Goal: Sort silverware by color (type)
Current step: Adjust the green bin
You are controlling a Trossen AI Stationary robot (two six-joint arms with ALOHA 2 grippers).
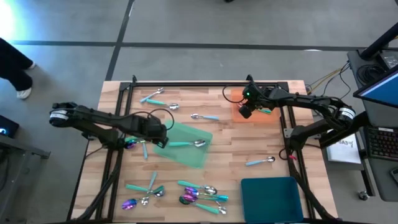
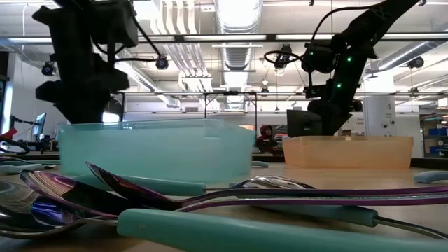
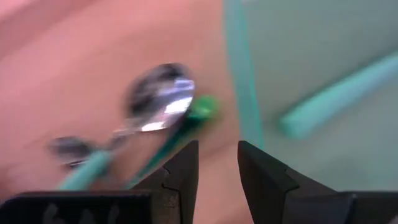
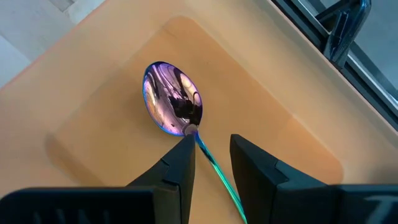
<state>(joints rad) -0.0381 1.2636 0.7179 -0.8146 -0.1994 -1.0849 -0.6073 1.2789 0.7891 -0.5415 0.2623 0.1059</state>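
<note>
Above the orange tray (image 4: 298,149), right gripper (image 4: 210,163) hovers; no writing legible.

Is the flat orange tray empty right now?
No. An iridescent purple spoon lies in the orange tray, below the right gripper.

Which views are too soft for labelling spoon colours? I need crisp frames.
Left wrist view: motion-blurred, the shiny silver spoon head smeared. Low view: nearest teal plastic handle out of focus. Right wrist view: sharp, the iridescent purple spoon head mirrors the arm. High view: window glare at one corner.
</note>
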